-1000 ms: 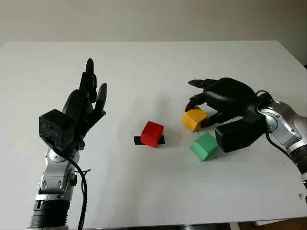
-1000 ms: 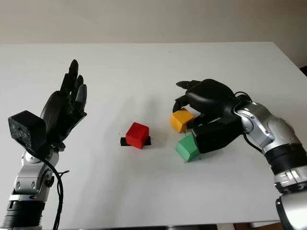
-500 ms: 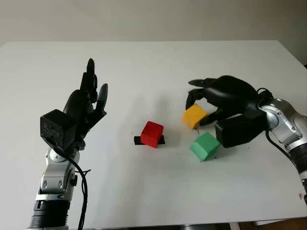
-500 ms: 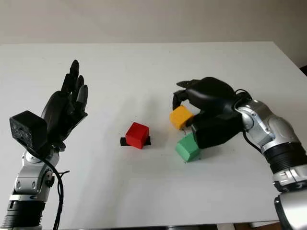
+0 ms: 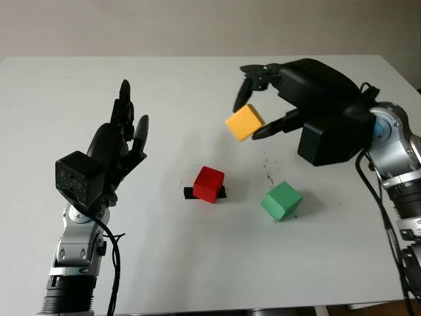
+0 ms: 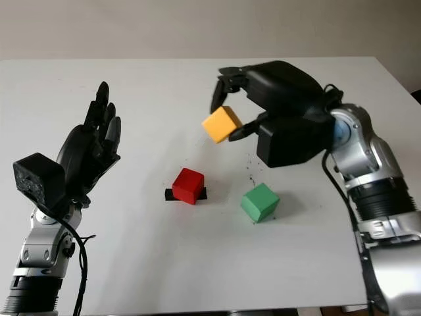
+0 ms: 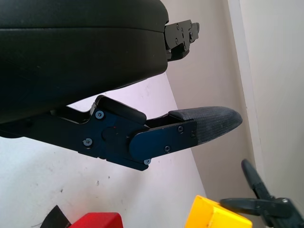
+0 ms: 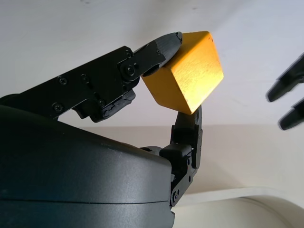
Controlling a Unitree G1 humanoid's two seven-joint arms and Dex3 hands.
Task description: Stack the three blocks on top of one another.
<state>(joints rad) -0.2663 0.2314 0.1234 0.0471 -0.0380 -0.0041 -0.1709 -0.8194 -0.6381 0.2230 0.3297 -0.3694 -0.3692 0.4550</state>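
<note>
My right hand (image 5: 253, 112) is shut on the yellow block (image 5: 244, 122), holding it tilted in the air above the table, up and to the right of the red block (image 5: 209, 184). The wrist view shows the yellow block (image 8: 184, 71) pinched between black fingertips (image 8: 164, 43). The red block sits on a small black marker (image 5: 189, 193) near the table's middle. Lying on the table right of the red one is the green block (image 5: 281, 201), clear of the hand. My left hand (image 5: 118, 141) is open, raised at the left, away from all blocks.
The white table (image 5: 197, 85) stretches around the blocks, its far edge meeting a pale wall. Its right edge (image 5: 401, 72) runs close behind my right arm. A few dark specks (image 5: 268, 176) mark the surface where the yellow block stood.
My right hand has lifted the yellow block off the table, carrying it up and leftwards, away from the green block. The left hand has stayed still.
</note>
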